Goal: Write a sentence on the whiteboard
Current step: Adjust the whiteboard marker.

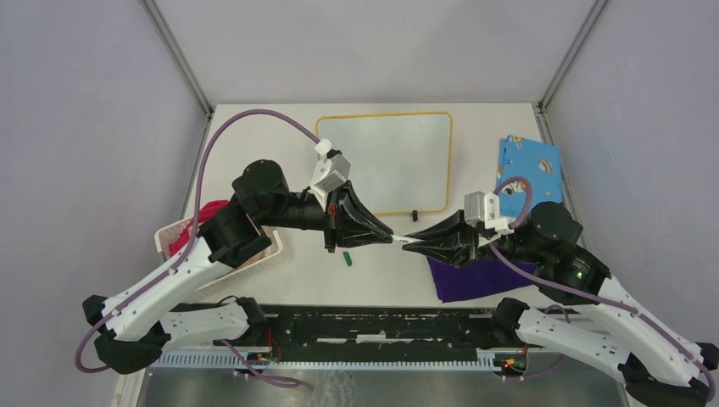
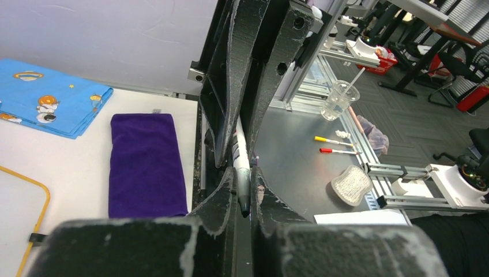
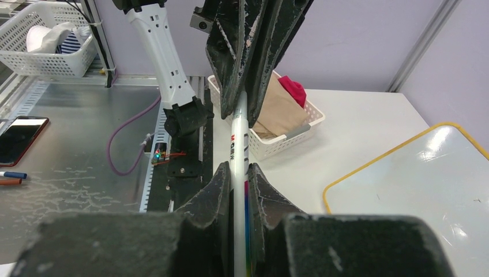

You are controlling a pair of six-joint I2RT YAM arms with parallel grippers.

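The whiteboard (image 1: 386, 161) lies at the table's far middle, yellow-rimmed, and its surface looks blank; no sentence shows on it. It also shows in the right wrist view (image 3: 415, 184). A white marker (image 1: 404, 239) hangs level between both grippers, in front of the board. My left gripper (image 1: 392, 236) is shut on its dark-tipped end (image 2: 239, 153). My right gripper (image 1: 410, 241) is shut on its barrel (image 3: 237, 138). The two grippers meet tip to tip above the table.
A small green cap (image 1: 348, 259) lies on the table below the left gripper. A white basket (image 1: 254, 263) with red and tan cloth stands at the left. A purple cloth (image 1: 475, 275) lies under the right arm. A blue patterned cloth (image 1: 530, 170) lies at the far right.
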